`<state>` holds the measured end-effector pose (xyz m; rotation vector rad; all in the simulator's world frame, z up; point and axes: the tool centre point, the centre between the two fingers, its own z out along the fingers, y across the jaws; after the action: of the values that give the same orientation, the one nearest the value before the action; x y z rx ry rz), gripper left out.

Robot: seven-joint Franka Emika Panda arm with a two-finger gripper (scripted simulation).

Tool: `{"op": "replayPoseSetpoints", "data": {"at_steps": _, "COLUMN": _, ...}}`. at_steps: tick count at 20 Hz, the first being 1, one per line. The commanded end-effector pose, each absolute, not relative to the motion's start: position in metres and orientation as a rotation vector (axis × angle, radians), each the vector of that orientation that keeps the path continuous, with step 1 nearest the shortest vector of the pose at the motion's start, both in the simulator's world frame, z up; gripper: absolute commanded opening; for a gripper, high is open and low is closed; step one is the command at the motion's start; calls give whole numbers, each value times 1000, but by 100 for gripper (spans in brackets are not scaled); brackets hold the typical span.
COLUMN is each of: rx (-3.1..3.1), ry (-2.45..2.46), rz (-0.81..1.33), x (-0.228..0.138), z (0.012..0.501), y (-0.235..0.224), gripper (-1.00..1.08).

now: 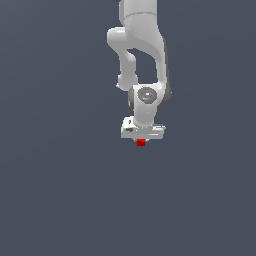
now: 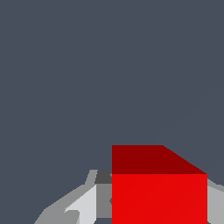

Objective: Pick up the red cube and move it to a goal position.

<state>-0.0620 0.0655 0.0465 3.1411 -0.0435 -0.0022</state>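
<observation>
The red cube (image 1: 141, 143) is a tiny bright red block directly under the white hand of the arm in the exterior view. My gripper (image 1: 141, 140) points straight down over it, and its fingers are barely visible there. In the wrist view the red cube (image 2: 159, 192) fills the space between the two grey fingers (image 2: 101, 199), which touch its opposite sides. The gripper (image 2: 159, 205) is shut on the cube. Whether the cube rests on the surface or hangs above it cannot be told. No goal marker shows in either view.
A plain dark grey-blue surface (image 1: 60, 190) fills both views around the arm. The white arm links (image 1: 142, 45) rise above the gripper toward the exterior view's top edge. No other objects are visible.
</observation>
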Motion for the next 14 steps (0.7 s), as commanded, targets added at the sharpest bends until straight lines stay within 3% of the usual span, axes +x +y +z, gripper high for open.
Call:
{"op": "replayPoseSetpoints", "data": {"at_steps": 1, "rx": 3141, "ry": -43, "rz": -1, "x": -48, "z": 57, "y": 70, "gripper": -100}}
{"op": "replayPoseSetpoints", "data": {"at_steps": 14, "rx": 3141, "ry": -43, "rz": 0, "x": 22, "z": 105, "y": 94, "gripper": -100}}
